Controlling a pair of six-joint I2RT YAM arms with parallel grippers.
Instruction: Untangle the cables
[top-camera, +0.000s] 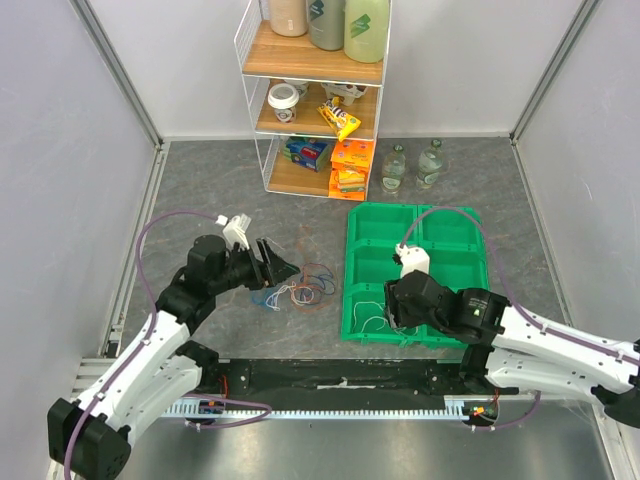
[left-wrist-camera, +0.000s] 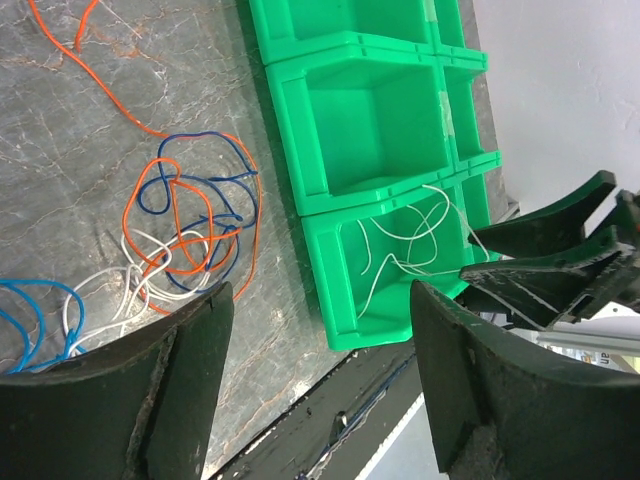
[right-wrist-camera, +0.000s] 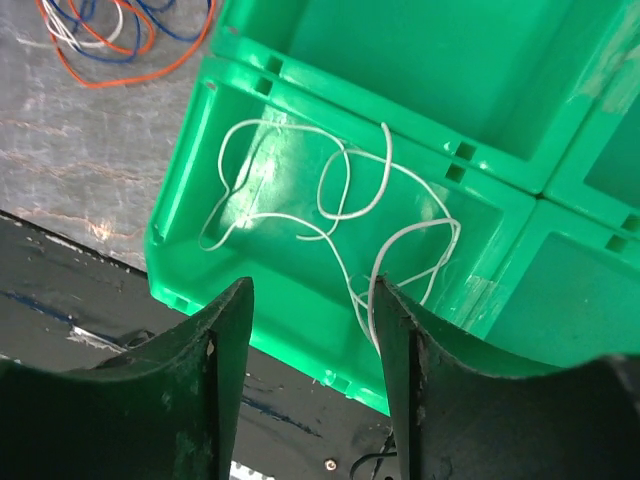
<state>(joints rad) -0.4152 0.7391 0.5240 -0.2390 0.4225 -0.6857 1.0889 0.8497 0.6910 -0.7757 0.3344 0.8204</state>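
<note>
Open tabletop (top-camera: 300, 222) lies between the cables (top-camera: 300, 292) and the shelf rack (top-camera: 285, 180); green bins (top-camera: 352, 262) wall their right, seemingly close

Six green bins (top-camera: 416, 226) at three o'clock, I count two across and three deep. One white cable (right-wrist-camera: 386, 160) in the seven-o'clock bin. One tangle (top-camera: 300, 292) at centre, orange, blue and white; I can't count its strands. Two bottles (top-camera: 394, 168) at one o'clock. Three jugs (top-camera: 327, 22) at twelve, atop one three-tier shelf (top-camera: 300, 63).
</note>
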